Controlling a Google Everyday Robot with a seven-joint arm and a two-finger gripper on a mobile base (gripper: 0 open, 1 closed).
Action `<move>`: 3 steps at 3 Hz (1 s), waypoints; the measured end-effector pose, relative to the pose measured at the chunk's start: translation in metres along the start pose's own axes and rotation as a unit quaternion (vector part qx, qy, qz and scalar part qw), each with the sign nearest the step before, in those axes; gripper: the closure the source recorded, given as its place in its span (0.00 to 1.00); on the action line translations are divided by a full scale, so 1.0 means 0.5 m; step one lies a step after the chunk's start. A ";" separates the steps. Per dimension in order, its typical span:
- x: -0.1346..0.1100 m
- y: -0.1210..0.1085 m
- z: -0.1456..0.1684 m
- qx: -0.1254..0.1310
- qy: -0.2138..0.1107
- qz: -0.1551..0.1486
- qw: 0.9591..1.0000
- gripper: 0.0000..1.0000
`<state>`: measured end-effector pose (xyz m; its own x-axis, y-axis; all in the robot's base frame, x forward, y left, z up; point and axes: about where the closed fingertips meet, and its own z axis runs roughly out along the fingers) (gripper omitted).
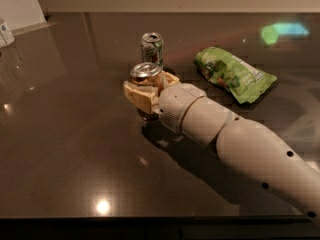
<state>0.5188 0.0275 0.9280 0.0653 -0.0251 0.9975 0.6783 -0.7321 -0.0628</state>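
Tool (150,84) clamped on a can, mid-tabletop.

The tool is seen at the centre of the dark tabletop (60,149), at the end of the white arm (240,144), which is stretched in from the lower right. Its two tan fingers (137,95) are closed from either side on the brown can (146,73); the can is held upright, silver top showing, its base visible below the fingers. Whether the base is touching the tabletop cannot be told. A second can (152,46), green and upright, is noted just behind the held one, apart from the tool. A crumpled green snack bag (232,74) is lying flat to the right of both cans, near the arm but clear of it. A small white container (5,32) is seen at the far left edge, well apart.
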 end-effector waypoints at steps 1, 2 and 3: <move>-0.012 0.004 0.001 0.000 0.010 -0.005 1.000 1.00; -0.022 0.010 0.002 0.000 0.019 -0.010 1.000 0.82; -0.029 0.015 0.001 -0.003 0.026 -0.012 1.000 0.57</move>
<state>0.5235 0.0225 0.9132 0.0109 -0.0422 0.9991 0.6754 -0.7364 -0.0385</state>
